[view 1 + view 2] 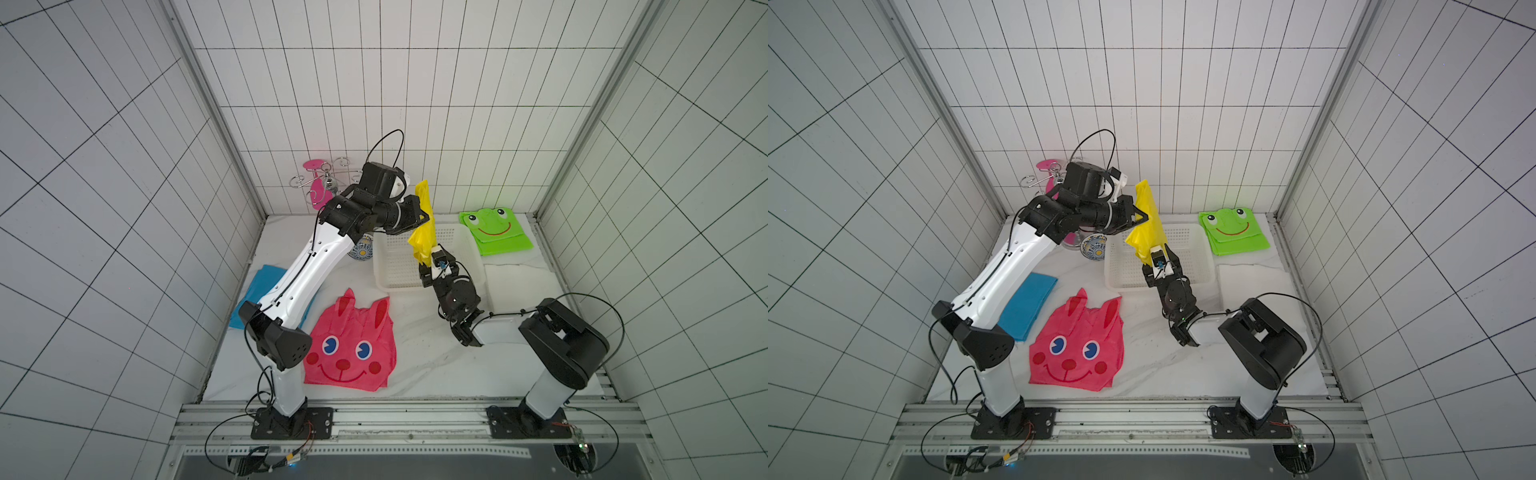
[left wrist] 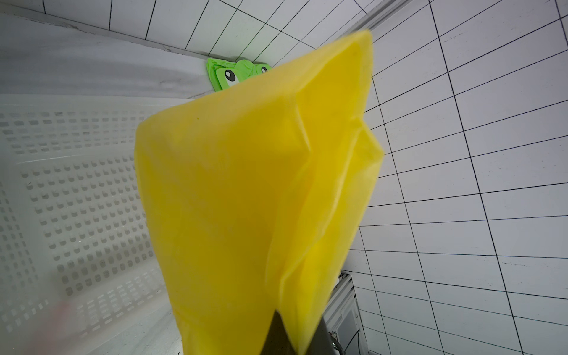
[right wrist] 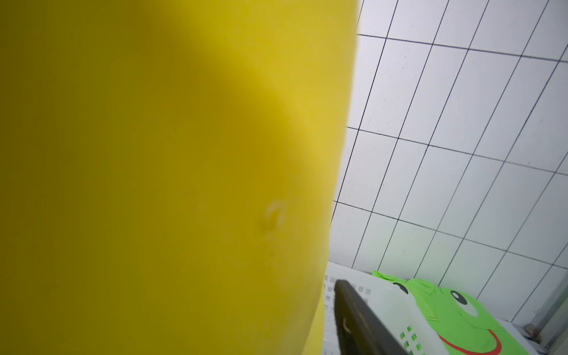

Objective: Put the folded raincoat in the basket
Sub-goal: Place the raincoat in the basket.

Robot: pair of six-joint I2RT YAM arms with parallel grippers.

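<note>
White tiled walls with dark grid lines box in a pale marbled surface [image 1: 415, 365], and the action is all at the back. The left tool [image 1: 426, 216] is up high, clamped tight on a folded yellow raincoat [image 1: 422, 243] of thin plastic sheet. In the left wrist view the yellow sheet [image 2: 246, 199] runs straight out from between the dark fingertips [image 2: 276, 335]. It hangs long and narrow, lifted clear, over the white rectangular plastic basket [image 1: 395, 257] with perforated sides, so it is not lying inside it. I cannot tell if the lower end touches the basket floor.

Now the right tool [image 1: 434, 255]: it is right at that lower end, reaching in over the basket's near rim. Its wrist view is more than half filled with yellow [image 3: 153, 169], one dark finger [image 3: 362, 322] showing beside the fabric. It has not yet closed on the sheet.

Elsewhere, a green frog-face raincoat [image 1: 494, 232] lies folded just beyond the basket's far right corner. A pink rabbit-face raincoat [image 1: 351, 349] is spread flat up front, and a blue folded raincoat [image 1: 1030, 303] lies under the left arm. A small blue-patterned bowl [image 1: 361, 249] sits just left of the basket.
</note>
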